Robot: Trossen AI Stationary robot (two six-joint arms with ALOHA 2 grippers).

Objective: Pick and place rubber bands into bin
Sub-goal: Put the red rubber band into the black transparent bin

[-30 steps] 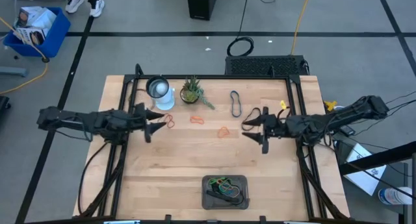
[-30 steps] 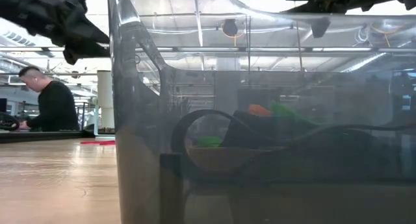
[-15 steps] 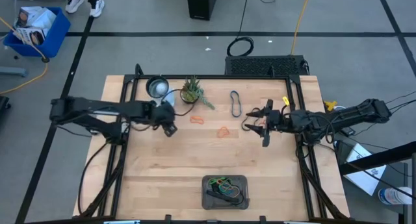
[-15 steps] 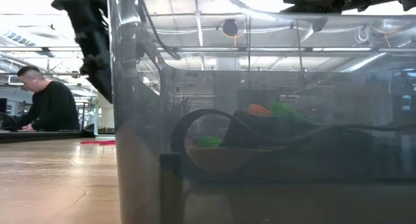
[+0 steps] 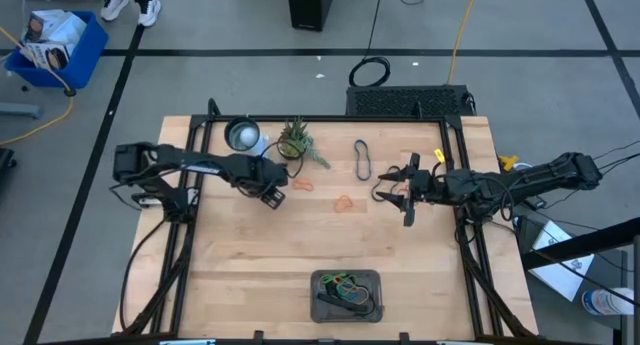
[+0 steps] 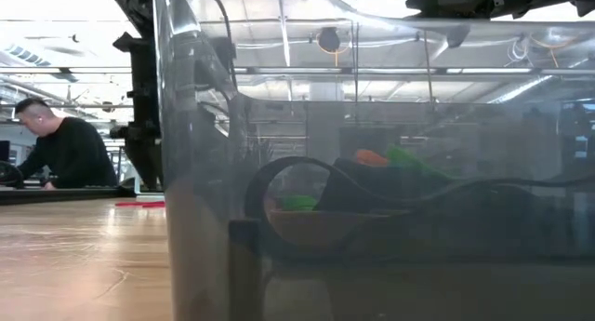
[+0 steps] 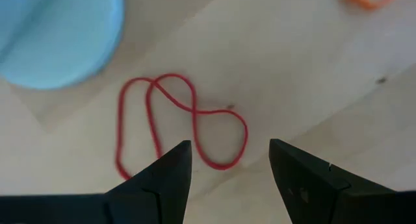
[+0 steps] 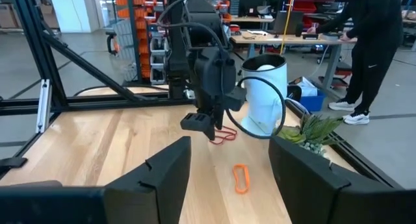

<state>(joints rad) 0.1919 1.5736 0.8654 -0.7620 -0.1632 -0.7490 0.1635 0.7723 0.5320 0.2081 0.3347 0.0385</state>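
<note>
Item: thin red rubber band twisted in a figure-eight [image 7: 179, 123], flat on the pale wooden worktop [image 5: 250, 275], beside a pale blue cup [image 7: 58, 32]. Left end effector [image 7: 229, 162] above it, spread wide, empty. Advice: lower straight, straddle one strand, pinch at the crossing. Right end effector [image 5: 400, 192] waits apart, spread, empty. Destination: small dark grey rectangular bin [image 5: 322, 280], near edge

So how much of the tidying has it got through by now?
Partly done: several rubber bands already lie in the bin. In hand: nothing yet, but the open left tool hangs right above a red band. The open right tool waits at the right. Other bands, including orange ones and a blue one, remain.
</note>
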